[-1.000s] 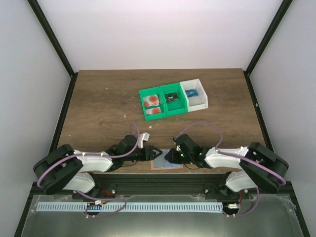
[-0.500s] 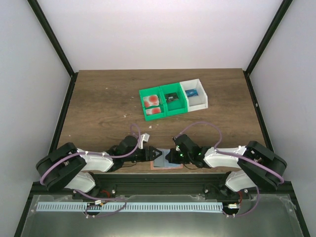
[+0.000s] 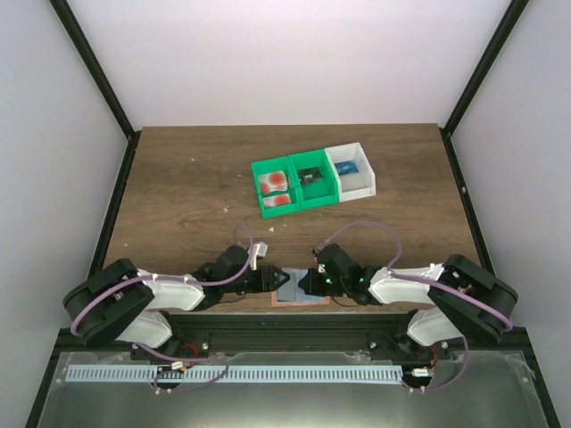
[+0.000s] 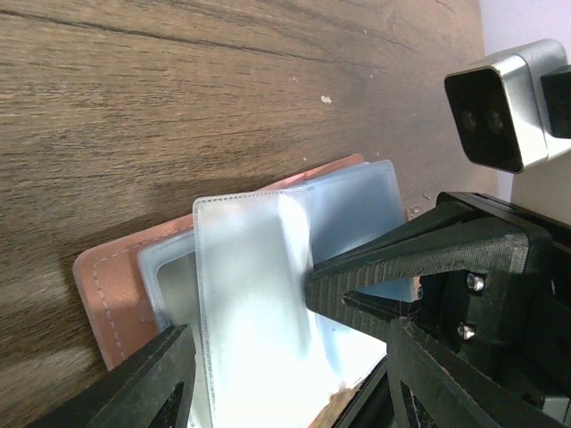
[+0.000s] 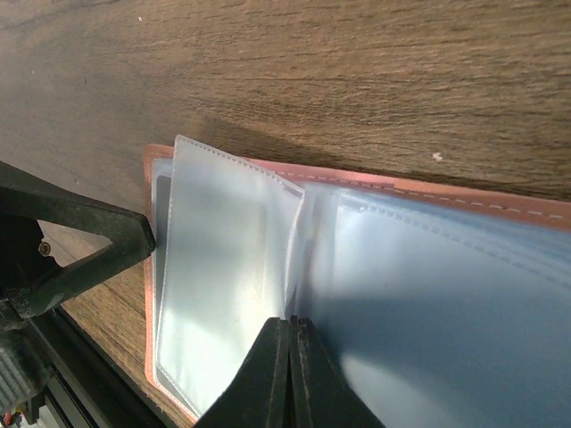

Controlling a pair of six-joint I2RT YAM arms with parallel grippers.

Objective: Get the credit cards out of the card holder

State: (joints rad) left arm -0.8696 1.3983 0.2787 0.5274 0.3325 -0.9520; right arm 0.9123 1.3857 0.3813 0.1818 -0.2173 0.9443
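Paging through the card holder [image 5: 428, 294], our right hand [image 5: 291, 349] pinches its raised clear leaf while our left hand [image 4: 285, 343] waits half-open opposite, so next we must find a card.

From above, the left fingers [image 3: 274, 277] and right fingers [image 3: 309, 283] cover most of the card holder [image 3: 291, 294]; only its blue-grey middle and pink lower rim show. In the left wrist view its lower part is cut off by the picture's edge and hidden behind the left fingers. In the right wrist view it runs off the right and lower edges. There the right fingers, pressed together, hide whether they nip a sleeve. The dark item [image 3: 311, 176] in the green bin [image 3: 268, 212] and the blue item [image 3: 348, 167] in the white bin [image 3: 368, 181] are too small to name.
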